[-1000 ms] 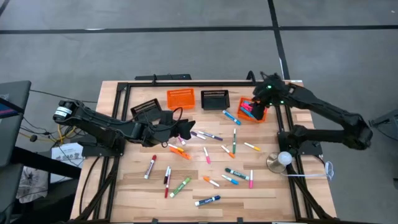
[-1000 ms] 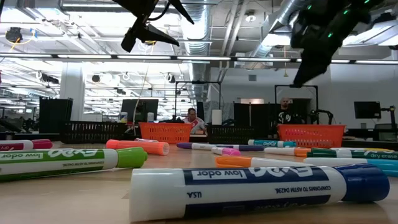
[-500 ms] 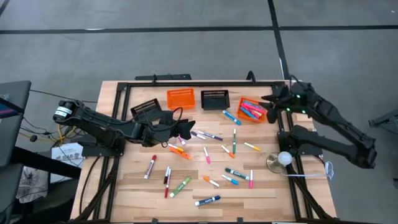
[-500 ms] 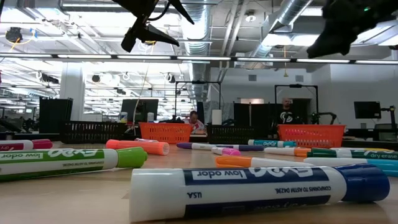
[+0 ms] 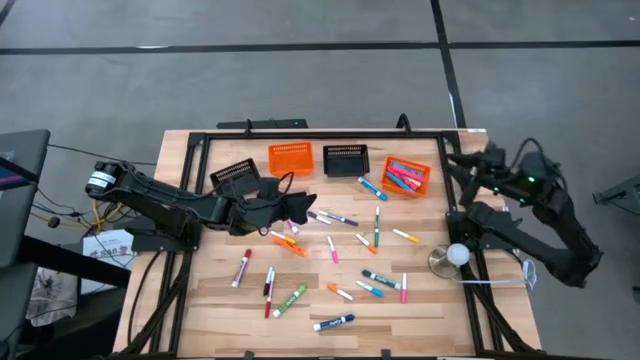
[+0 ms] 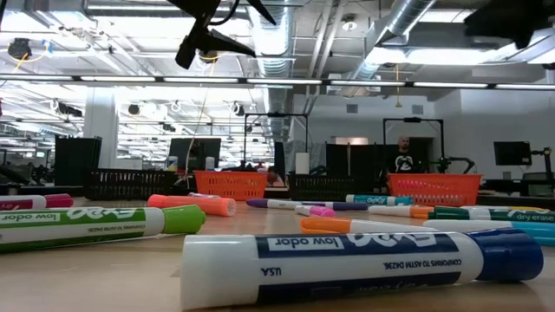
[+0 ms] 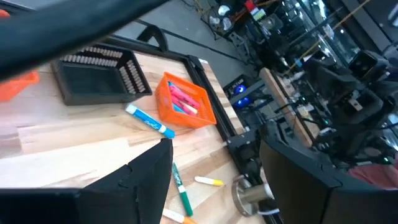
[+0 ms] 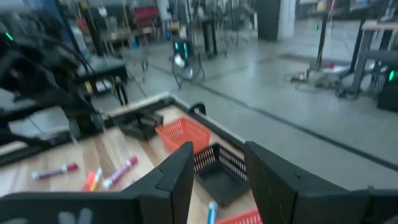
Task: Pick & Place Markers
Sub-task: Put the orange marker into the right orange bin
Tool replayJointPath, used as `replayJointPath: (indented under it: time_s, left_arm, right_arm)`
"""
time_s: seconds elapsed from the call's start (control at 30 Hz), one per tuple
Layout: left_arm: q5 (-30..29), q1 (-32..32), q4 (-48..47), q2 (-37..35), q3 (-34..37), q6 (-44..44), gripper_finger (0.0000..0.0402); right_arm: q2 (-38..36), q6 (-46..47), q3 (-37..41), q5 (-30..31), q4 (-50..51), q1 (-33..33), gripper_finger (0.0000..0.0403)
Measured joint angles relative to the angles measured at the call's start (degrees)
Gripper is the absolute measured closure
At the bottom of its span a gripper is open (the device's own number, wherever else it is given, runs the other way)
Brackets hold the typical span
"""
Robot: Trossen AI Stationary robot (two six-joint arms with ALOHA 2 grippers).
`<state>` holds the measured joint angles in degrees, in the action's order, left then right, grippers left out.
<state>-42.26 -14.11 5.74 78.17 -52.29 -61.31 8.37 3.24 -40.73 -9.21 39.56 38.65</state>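
Right gripper (image 5: pixel 470 166) raised (empty, table-edge)

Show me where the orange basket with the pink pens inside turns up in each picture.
High view: the orange basket sits at the table's far right, beside the black basket.
Low view: the orange basket at right; its contents are hidden.
Left wrist view: mid-picture, pink pens visible inside.
Right wrist view: only an orange corner at the bottom edge.
Shared landmark: the black basket next to it.
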Motion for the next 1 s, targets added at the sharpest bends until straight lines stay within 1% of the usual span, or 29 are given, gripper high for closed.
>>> replayJointPath:
  time_s: [0.13,0.23,0.33,0.4,0.5,0.6,0.67,0.73,0.9,1.0]
  left_arm:
    - [1.9,0.0,1.2,0.0,-0.1,1.2,0.0160]
    - [2.3,0.0,1.2,0.7,-1.8,2.6,0.0160]
    - [2.9,0.0,1.4,2.6,-4.8,4.3,0.0160]
    - [3.5,0.2,1.4,4.8,-6.9,4.5,0.0160]
    - [5.8,0.4,1.3,8.5,-9.6,4.4,0.0160]
    - [7.9,0.4,0.7,12.1,-11.8,2.9,0.0160]
    - [9.6,0.4,-1.3,13.7,-12.8,0.9,0.0160]
    - [11.7,0.4,-0.8,15.4,-13.7,-1.0,0.0160]
    - [12.5,0.4,-3.2,18.3,-14.5,-6.5,0.0160]
    - [12.6,0.4,-3.6,19.3,-14.5,-8.2,0.0160]
  right_arm:
    - [-4.9,2.7,0.0,0.0,0.0,0.0,0.0273]
    - [-8.1,5.9,0.0,0.0,0.1,0.0,0.0276]
    - [-8.1,8.1,-0.2,-1.5,2.1,-0.1,0.0280]
    - [-8.1,8.4,0.3,-2.2,1.3,-0.6,0.0281]
    - [-8.1,8.8,1.9,-4.0,1.6,-0.7,0.0282]
    - [-8.1,8.8,2.2,-4.3,0.9,-0.8,0.0282]
    - [-8.1,8.8,2.6,-4.4,0.9,-0.8,0.0282]
    - [-8.1,8.6,2.6,-4.4,0.7,-0.8,0.0283]
    - [-8.1,8.5,2.6,-4.6,0.6,-0.8,0.0284]
    - [-8.1,8.3,2.6,-5.4,0.5,-0.8,0.0285]
